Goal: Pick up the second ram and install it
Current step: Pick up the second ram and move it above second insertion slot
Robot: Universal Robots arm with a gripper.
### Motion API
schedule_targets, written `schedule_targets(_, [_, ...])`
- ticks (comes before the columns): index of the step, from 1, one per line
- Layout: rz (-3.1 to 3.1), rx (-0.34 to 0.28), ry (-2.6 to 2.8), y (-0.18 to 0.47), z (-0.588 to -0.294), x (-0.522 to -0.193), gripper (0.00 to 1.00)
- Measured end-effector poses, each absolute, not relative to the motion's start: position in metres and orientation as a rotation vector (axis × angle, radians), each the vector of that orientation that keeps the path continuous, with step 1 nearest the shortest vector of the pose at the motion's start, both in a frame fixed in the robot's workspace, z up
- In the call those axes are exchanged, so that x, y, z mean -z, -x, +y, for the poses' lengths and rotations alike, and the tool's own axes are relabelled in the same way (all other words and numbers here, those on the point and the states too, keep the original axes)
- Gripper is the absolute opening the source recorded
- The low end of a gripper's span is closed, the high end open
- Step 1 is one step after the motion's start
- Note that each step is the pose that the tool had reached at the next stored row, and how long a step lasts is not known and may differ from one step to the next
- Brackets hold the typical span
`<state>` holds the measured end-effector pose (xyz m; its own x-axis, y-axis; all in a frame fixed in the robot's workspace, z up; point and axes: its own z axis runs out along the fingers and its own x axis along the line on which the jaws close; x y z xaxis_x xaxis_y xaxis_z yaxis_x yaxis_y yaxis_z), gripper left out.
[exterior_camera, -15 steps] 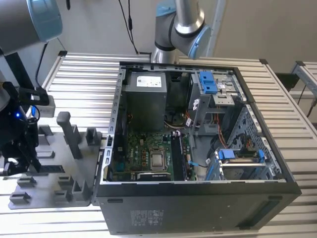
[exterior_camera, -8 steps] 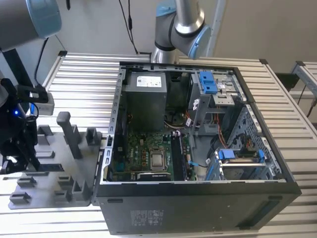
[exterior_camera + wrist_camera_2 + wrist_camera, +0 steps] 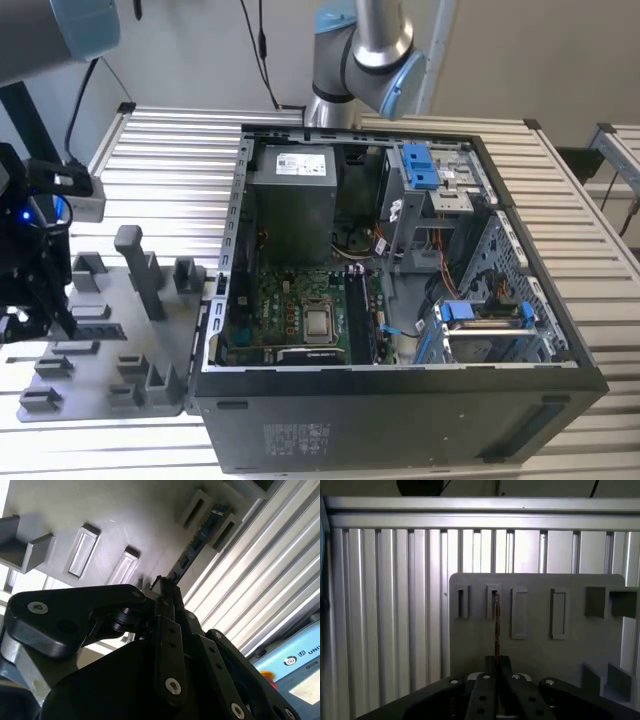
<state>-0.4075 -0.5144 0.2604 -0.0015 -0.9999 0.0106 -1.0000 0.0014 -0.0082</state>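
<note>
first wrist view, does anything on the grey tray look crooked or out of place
Nothing stands out. In the first wrist view the thin dark green-black memory card stands edge-on, straight in line with the slots of the grey plastic tray, with the black claw shut on its near end.

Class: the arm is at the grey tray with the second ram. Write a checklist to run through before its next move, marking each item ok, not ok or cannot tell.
1. Grip: ok. In both wrist views the gripper is shut on the near end of the second ram.
2. Alignment: ok. In the first wrist view the card runs edge-on, centred between the fingers.
3. Card clear of the grey tray: not ok. Its far end sits at one of the tray's slotted blocks.
4. Access: ok. In the exterior view the computer case lies open with the motherboard exposed.
5. Free memory slot on the board: cannot tell.
</note>
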Motion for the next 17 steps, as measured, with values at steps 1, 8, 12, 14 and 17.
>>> schedule_targets(1, [-2.222,-0.021,-2.219,0.407,-0.514,-0.262,0.14])
schedule_targets(8, [-2.222,-0.021,-2.219,0.407,-0.514,-0.274,0.14])
schedule_targets(12, [-2.222,-0.021,-2.219,0.407,-0.514,-0.279,0.14])
schedule_targets(14, [-2.222,-0.021,-2.219,0.407,-0.514,-0.282,0.14])
schedule_targets(17, [-2.222,-0.021,-2.219,0.407,-0.514,-0.287,0.14])
